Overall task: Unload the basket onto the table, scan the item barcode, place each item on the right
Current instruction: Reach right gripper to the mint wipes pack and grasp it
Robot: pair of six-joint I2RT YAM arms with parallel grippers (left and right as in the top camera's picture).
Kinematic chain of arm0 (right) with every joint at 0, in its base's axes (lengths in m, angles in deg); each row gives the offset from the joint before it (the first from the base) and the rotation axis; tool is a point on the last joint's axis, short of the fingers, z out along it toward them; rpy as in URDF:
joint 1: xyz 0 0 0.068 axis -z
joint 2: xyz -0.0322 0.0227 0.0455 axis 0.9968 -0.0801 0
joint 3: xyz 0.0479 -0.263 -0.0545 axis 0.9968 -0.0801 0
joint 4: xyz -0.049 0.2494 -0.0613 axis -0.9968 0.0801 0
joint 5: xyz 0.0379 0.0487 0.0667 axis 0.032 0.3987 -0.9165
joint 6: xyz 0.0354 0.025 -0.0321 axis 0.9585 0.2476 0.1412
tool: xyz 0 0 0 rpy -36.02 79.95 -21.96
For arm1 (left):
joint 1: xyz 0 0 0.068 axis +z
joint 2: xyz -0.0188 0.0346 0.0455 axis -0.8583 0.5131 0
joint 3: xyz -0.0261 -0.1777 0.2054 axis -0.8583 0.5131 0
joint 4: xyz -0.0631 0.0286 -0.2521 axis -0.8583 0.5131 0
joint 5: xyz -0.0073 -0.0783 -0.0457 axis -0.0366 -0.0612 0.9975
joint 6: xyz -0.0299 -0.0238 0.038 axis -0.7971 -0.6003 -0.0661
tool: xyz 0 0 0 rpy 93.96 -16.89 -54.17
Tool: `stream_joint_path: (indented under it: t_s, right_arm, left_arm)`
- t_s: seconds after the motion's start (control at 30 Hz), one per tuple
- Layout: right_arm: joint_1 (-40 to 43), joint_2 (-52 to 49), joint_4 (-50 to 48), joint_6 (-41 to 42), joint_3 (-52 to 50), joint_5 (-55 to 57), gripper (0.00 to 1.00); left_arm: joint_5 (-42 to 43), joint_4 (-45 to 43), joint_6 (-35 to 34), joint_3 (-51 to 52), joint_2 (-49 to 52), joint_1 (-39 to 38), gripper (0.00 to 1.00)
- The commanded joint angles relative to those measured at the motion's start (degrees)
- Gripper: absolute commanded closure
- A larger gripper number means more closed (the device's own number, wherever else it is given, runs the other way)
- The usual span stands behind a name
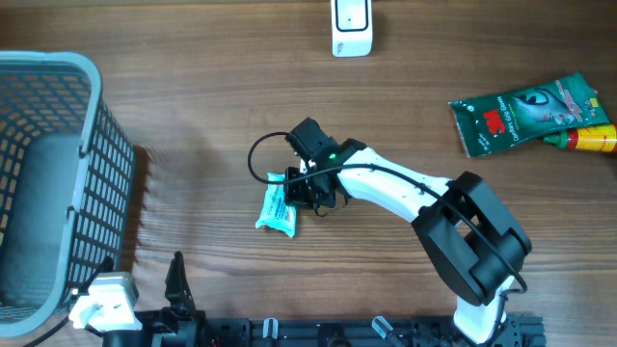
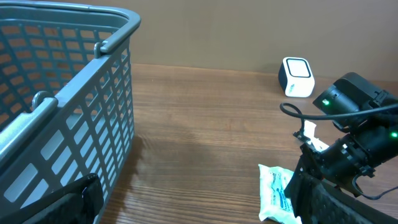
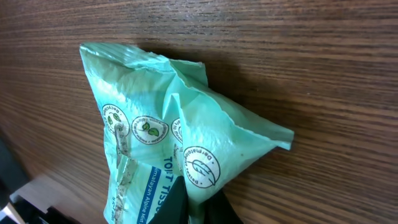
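Note:
A pale green tissue pack (image 1: pixel 277 209) lies on the wooden table, left of centre. My right gripper (image 1: pixel 310 189) reaches over it from the right. In the right wrist view its black fingertips (image 3: pixel 186 205) are shut, pinching a fold of the tissue pack (image 3: pixel 155 137) at the bottom edge. No barcode shows on the pack's visible faces. A white scanner (image 1: pixel 352 27) stands at the far edge; it also shows in the left wrist view as the scanner (image 2: pixel 296 77). My left gripper (image 2: pixel 199 211) is open and empty, raised well above the table at the front left, with the tissue pack (image 2: pixel 277 190) off to its right.
A grey plastic basket (image 1: pixel 92 72) fills the left side, its wall (image 2: pixel 115 93) close beside my left fingers. At the far right lie a green packet (image 1: pixel 525 114) and a yellow and red bottle (image 1: pixel 590 140). The right arm's black cable loops above the pack.

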Motion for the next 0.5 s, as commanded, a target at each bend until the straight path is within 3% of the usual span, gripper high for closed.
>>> stream_joint_path:
  t_s: [0.0, 0.1, 0.2, 0.33, 0.47]
  right_arm:
    - [1.70, 3.58, 8.50, 3.13, 1.77, 3.82, 0.96]
    - [5.57, 13.66, 17.84, 11.19, 3.54, 2.38, 0.96]
    - [8.22, 21.99, 26.53, 19.76, 3.54, -7.65, 0.96]
    - [8.63, 24.15, 41.79, 39.93, 3.54, -10.12, 0.96]
    - [8.61, 24.15, 46.99, 39.95, 3.54, -16.92, 0.96]
  left_arm:
    - [0.26, -0.13, -0.15, -0.04, -0.20, 0.31, 0.00]
    - [0.26, -0.13, -0.15, -0.04, -0.20, 0.31, 0.00]
    - [0.26, -0.13, -0.15, -0.04, -0.20, 0.31, 0.00]
    - [0.26, -0.13, -0.15, -0.04, -0.20, 0.31, 0.00]
    - [0.26, -0.13, -0.15, -0.04, -0.20, 0.31, 0.00]
